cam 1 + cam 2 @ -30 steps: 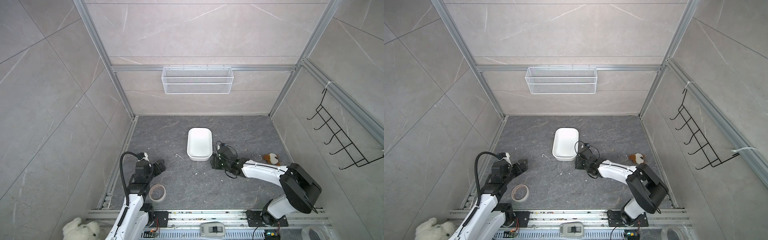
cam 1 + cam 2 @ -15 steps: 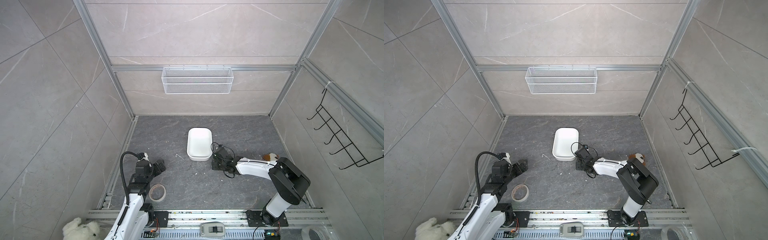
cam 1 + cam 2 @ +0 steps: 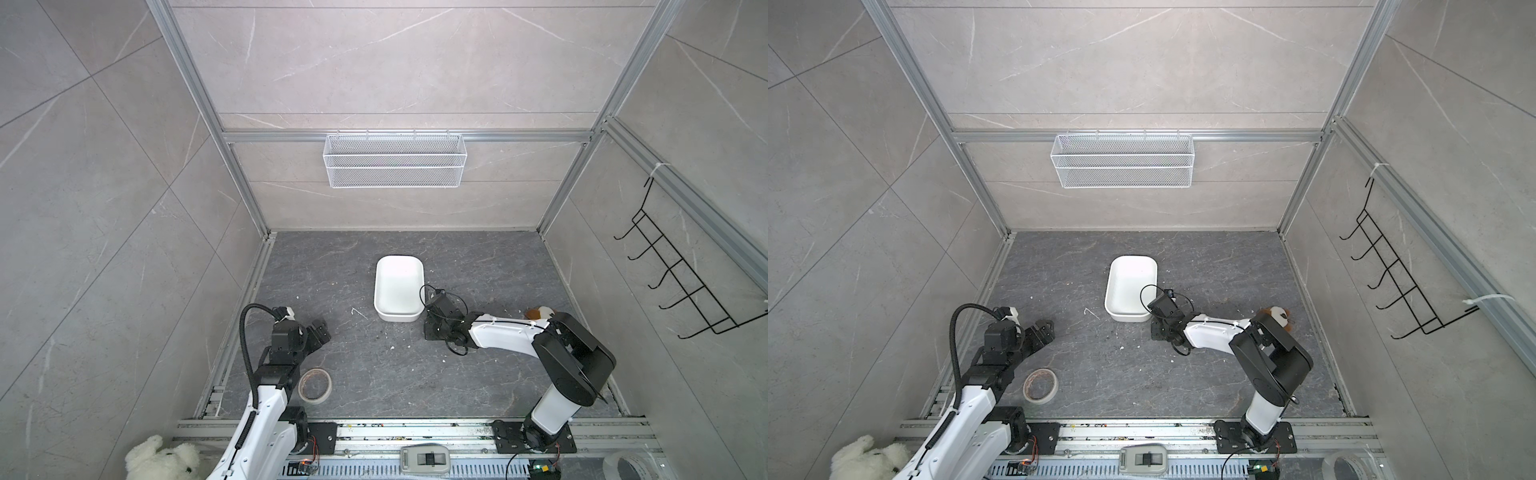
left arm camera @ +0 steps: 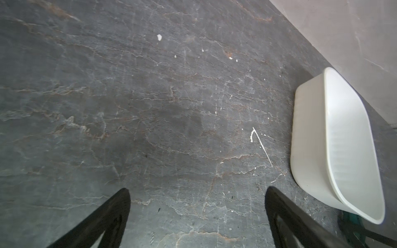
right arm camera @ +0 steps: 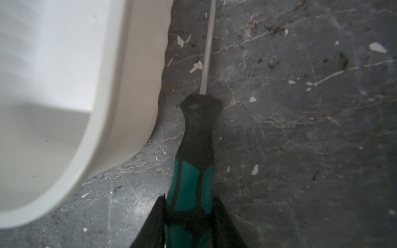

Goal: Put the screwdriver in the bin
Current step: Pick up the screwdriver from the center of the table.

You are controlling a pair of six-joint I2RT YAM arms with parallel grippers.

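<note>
**Screwdriver** [image 5: 193, 169]: green-and-black handle, thin shaft. It lies outside the bin, just beside one outer wall near a rounded corner, with the shaft running along that wall. It sits low at counter [image 3: 374, 374] level, and whether it has lifted clear of the surface cannot be told.

**Bin** [image 5: 133, 85]: white tub, upright, mid-counter. Both top views [image 3: 379, 286] show nothing inside it.

**Right pincer** [image 5: 190, 198]: closed on the screwdriver's handle near the butt end, one finger on each side.

**Left pincer** [image 4: 197, 190]: fingers spread wide, holding nothing. It is parked over bare counter, well apart from the bin.

**Also present**: tape roll [image 3: 315, 384] near the left arm's base.

**Progress**: the grasp looks made. The lift, the carry over the rim and the release into the bin are not yet done.
</note>
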